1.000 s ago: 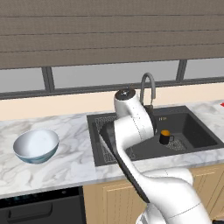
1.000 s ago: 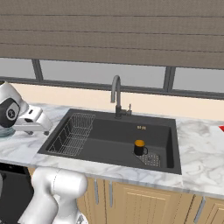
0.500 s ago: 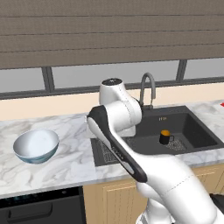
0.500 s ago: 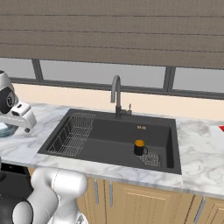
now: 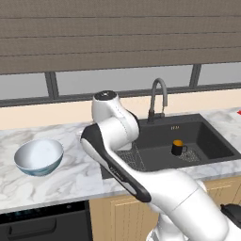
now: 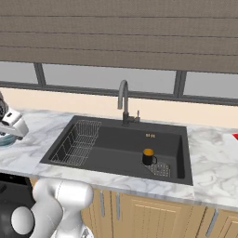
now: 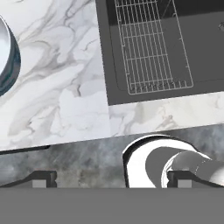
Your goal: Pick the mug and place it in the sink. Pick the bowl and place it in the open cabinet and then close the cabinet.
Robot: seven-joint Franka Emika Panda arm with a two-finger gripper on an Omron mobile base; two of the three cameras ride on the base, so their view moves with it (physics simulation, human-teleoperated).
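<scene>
The two dark fingertips [image 7: 43, 178] stand wide apart at the bottom of the hand view, with nothing between them; the gripper [image 7: 111, 179] is empty and looks straight down on the marble counter [image 7: 65, 87] beside the sink [image 7: 205, 57]. From the hand's camera, the sink's wire rack [image 7: 153, 48] lies just past the counter edge, in the basin's near end, and the rim of the bowl [image 7: 8, 57] cuts into the frame on the side of the counter away from the sink.

In the left base view the arm [image 5: 113, 141] bends over the counter at the sink's left edge, its upper joint in front of the rack. The bowl [image 5: 38, 156] sits upright on the counter well to the left of the sink, apart from the arm. The mug [image 5: 177, 147] stands upright inside the sink, on the basin floor right of the rack and touching the drain grate, with its orange top up. The dark tap [image 5: 157, 96] rises behind the sink, at the middle of its back rim.
</scene>
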